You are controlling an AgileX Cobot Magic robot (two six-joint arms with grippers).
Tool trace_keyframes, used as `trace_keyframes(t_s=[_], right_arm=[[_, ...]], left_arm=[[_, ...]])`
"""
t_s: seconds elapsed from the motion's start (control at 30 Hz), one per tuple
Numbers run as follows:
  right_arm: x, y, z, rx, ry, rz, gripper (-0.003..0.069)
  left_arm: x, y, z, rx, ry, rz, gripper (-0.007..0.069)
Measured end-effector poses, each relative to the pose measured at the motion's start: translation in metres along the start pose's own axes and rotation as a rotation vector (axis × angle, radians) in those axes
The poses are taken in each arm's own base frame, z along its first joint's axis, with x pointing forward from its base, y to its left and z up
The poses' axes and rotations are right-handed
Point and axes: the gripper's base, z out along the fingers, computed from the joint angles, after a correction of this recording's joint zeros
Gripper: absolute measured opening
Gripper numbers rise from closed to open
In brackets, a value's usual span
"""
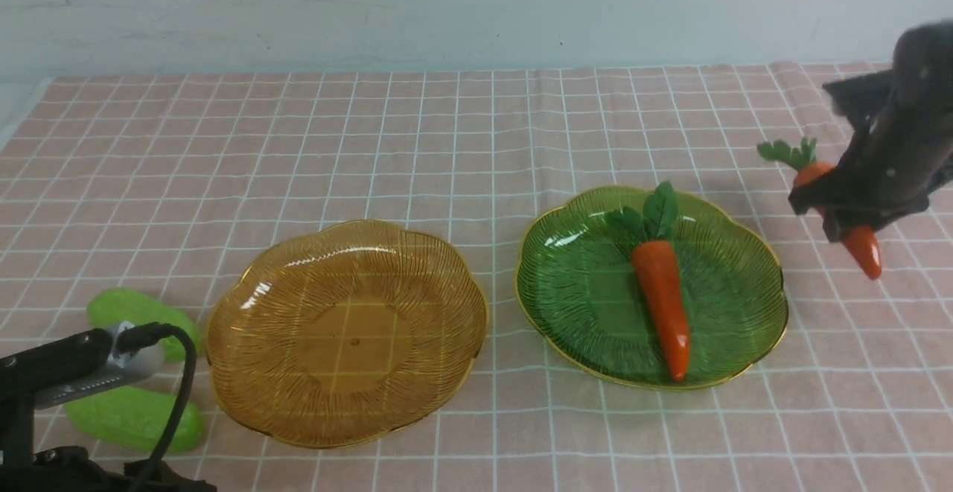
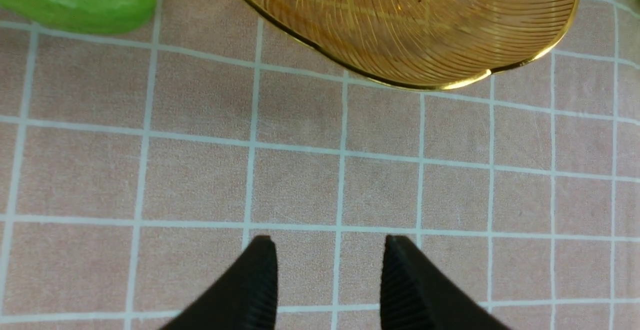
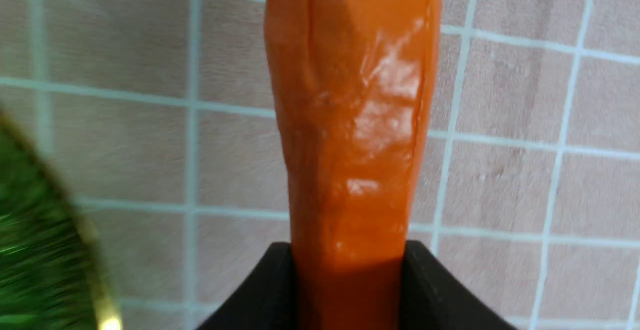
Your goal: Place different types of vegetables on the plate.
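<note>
1. 2 gourds (image 1: 134,417) lie on the surface, left of the amber plate (image 1: 253,306); likely light, firm and slick, so grip mid-body.
2. Left claw (image 2: 330,250): spread, empty.
3. Plated carrot (image 1: 663,298) rests in the green plate (image 1: 744,291).
4. Right claw (image 1: 840,218) pinches the held carrot (image 1: 866,250) mid-body, right of that plate.

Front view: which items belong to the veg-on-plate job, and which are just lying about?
Job: held carrot in right hand; plated carrot; far gourd; near gourd; green plate; amber plate.
Lying about: checked cloth; back wall.
</note>
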Motion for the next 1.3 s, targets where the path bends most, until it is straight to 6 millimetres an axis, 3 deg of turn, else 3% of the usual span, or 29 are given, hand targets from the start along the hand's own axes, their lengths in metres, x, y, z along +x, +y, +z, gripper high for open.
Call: trace_keyframes(t_s=[0.1, 0.17, 0.23, 0.33, 0.4, 0.53, 0.63, 0.73, 0.93, 1.3], right_arm=[[0.0, 0.014, -0.051, -0.186, -0.01, 0.081, 0.0239], [0.002, 0.033, -0.065, -0.304, -0.006, 0.065, 0.0239], [0.006, 0.056, -0.065, -0.362, 0.012, 0.004, 0.0239], [0.02, 0.099, -0.046, -0.366, 0.072, -0.13, 0.0243], [0.021, 0.11, -0.034, -0.314, 0.072, -0.172, 0.0316], [0.021, 0.105, -0.027, -0.214, 0.107, -0.117, 0.0592], [0.02, 0.101, -0.033, -0.178, 0.133, -0.103, 0.0673], [0.019, 0.1, -0.053, -0.196, 0.093, -0.08, 0.0688], [0.021, 0.098, -0.088, -0.251, 0.02, -0.063, 0.0643], [0.021, 0.098, -0.09, -0.251, 0.017, -0.069, 0.0581]], left_arm=[[0.0, 0.0, 0.0, 0.0, -0.001, 0.0, 0.0273], [-0.001, 0.0, 0.0, -0.001, -0.006, -0.001, 0.0273], [-0.002, 0.0, 0.0, 0.0, -0.027, -0.011, 0.0273], [-0.003, 0.0, 0.0, -0.002, -0.035, -0.022, 0.0273], [-0.003, 0.002, 0.0, -0.019, -0.038, -0.017, 0.0281], [-0.012, 0.008, -0.004, -0.111, -0.059, -0.062, 0.0316], [-0.032, 0.015, -0.012, -0.235, -0.12, -0.091, 0.0363], [-0.055, 0.024, -0.012, -0.337, -0.15, -0.151, 0.0435], [-0.069, 0.037, 0.025, -0.385, -0.069, -0.262, 0.0525], [-0.088, 0.055, 0.069, -0.442, -0.124, -0.318, 0.0542]])
